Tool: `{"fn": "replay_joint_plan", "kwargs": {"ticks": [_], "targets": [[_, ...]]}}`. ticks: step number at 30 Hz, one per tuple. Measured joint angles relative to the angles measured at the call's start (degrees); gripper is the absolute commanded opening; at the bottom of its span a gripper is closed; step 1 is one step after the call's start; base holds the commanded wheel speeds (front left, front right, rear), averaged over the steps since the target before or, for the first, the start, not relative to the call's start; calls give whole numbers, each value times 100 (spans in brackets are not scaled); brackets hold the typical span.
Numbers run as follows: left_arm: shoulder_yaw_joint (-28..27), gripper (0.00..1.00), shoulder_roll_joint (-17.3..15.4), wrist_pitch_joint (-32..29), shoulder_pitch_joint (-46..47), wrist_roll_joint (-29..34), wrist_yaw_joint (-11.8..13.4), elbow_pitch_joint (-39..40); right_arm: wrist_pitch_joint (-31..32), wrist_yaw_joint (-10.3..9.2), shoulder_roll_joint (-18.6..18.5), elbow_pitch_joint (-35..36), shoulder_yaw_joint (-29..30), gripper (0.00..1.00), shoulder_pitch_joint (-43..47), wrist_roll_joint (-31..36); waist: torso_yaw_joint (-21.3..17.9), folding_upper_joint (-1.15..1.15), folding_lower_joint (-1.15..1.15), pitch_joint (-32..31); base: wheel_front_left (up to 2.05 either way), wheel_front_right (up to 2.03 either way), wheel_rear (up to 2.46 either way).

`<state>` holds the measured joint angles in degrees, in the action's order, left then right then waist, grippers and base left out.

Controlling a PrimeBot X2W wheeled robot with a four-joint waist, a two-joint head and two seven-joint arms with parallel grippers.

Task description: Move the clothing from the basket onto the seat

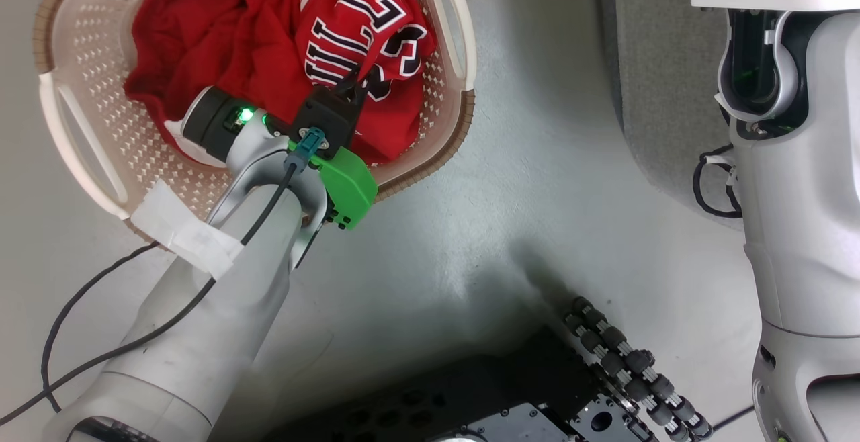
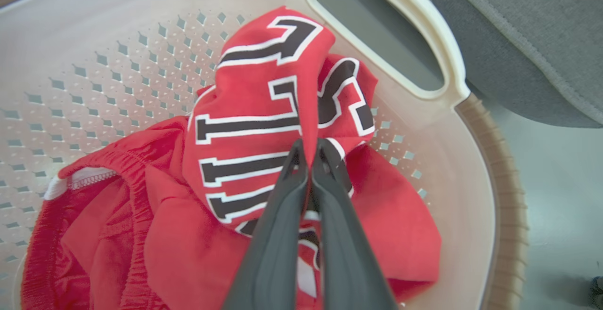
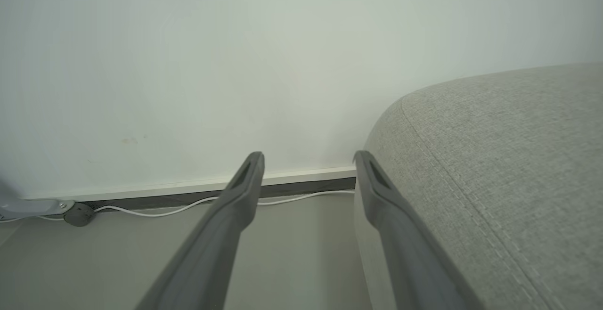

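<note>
the left tool (image 2: 308,149) reaches down into the cream-white perforated plastic laundry basket with a brown woven-look rim (image 2: 118,46). its two long dark fingers (image 2: 278,234) are pressed together on a raised fold of the red jersey with black-and-white block lettering (image 2: 254,112). the fold stands up between the fingertips, and the rest of the jersey lies bunched against the basket wall near a white handle (image 2: 428,32). beside it a red garment with a gathered elastic waistband and white edge (image 2: 108,216) lies crumpled in the basket.

in the head view the left tool (image 1: 353,89) sits over the lettered jersey (image 1: 366,32), with the plainer red garment (image 1: 201,46) next to it in the basket (image 1: 87,59), which stands on the pale grey floor (image 1: 510,227). the light-grey fabric sofa with rounded edges (image 1: 655,59) is near the basket but apart from it.

the right tool (image 3: 308,159) has its fingers spread wide apart. it hangs just beside the sofa's rounded edge (image 3: 494,168) and points toward a white wall (image 3: 235,65), where a white cable (image 3: 165,210) runs along the skirting.
</note>
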<state>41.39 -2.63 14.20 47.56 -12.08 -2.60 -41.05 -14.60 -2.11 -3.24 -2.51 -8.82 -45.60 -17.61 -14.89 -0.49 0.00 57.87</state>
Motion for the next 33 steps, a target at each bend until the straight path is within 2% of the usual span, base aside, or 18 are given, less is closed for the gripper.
{"fn": "replay_joint_plan", "kwargs": {"ticks": [10, 19, 33], "targets": [[-18, 0, 1, 7, -1, -232, -44, 75, -1, 13, 1, -309, 135, 100, 312, 157, 136, 0, 0, -485, 0, 0, 0], [-81, 0, 4, 8, -73, -477, -43, 643, -1, 112, 3, -636, 270, 100, 804, 327, 331, 0, 0, -1091, 0, 0, 0], [-248, 0, 15, 23, -472, -739, -4, 1046, 0, 279, 5, -967, 519, 100, 1527, 463, 725, 0, 0, -2176, 0, 0, 0]]}}
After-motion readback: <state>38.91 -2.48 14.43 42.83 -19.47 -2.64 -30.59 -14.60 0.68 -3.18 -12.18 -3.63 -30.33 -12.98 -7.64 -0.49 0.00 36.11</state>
